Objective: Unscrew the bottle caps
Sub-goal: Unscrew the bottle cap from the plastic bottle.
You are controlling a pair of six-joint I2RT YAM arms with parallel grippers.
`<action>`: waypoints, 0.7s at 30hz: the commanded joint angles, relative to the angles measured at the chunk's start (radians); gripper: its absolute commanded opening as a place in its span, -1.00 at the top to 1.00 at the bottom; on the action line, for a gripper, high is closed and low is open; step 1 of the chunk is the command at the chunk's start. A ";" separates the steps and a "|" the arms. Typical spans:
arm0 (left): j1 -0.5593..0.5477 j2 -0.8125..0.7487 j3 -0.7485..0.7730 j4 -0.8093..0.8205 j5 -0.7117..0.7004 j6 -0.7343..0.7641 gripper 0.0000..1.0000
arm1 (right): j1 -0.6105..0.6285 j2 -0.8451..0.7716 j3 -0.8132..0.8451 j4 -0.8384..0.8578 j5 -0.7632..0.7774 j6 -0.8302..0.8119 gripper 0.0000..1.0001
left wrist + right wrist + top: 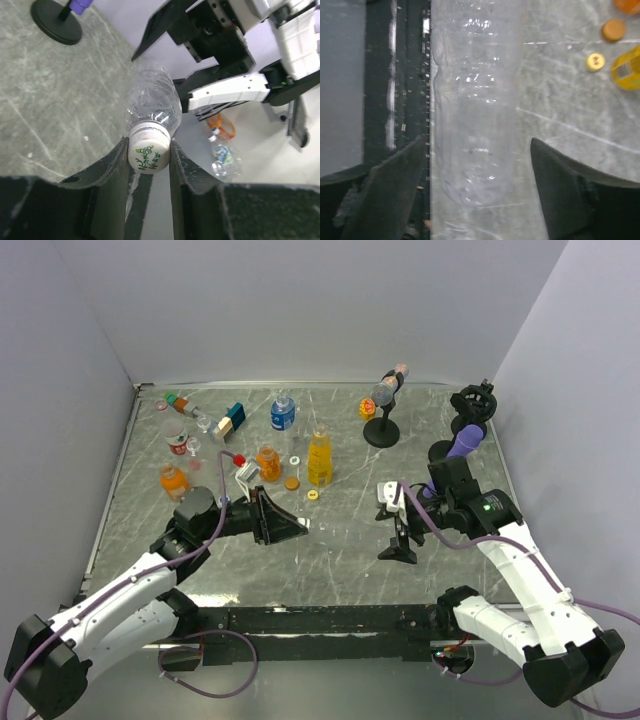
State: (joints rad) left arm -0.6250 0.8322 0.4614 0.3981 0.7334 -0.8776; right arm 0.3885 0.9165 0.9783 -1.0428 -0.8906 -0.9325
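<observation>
Grey marbled surface (340, 575) lies bare between the arms and its near edge, with the other bottles (320, 460) grouped well apart toward the far left. Nearer the middle, the left end effector (148, 149) is clenched on the white cap (147, 156) of a clear bottle (152, 102), while the right end effector (477, 145) stands released, its fingers flanking the bottle's body just apart from it. From above the clear bottle is barely discernible.

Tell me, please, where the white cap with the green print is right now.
In the left wrist view the white cap sits pinched between the left hand's fingers, on the clear bottle lying towards the right hand.
</observation>
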 commanded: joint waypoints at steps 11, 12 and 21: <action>-0.008 0.013 0.167 -0.191 -0.020 0.224 0.88 | 0.196 0.284 0.269 0.072 -0.045 0.192 -0.98; -0.010 0.021 0.171 -0.185 -0.019 0.223 0.89 | 0.211 0.315 0.289 0.066 -0.035 0.201 -0.98; -0.015 0.033 0.168 -0.139 -0.052 0.207 0.89 | 0.293 0.439 0.335 0.067 0.027 0.267 -0.56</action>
State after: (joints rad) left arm -0.6365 0.8753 0.5938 0.1978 0.7013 -0.6746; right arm 0.6651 1.3415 1.2633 -0.9817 -0.8776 -0.7094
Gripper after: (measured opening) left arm 0.357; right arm 0.870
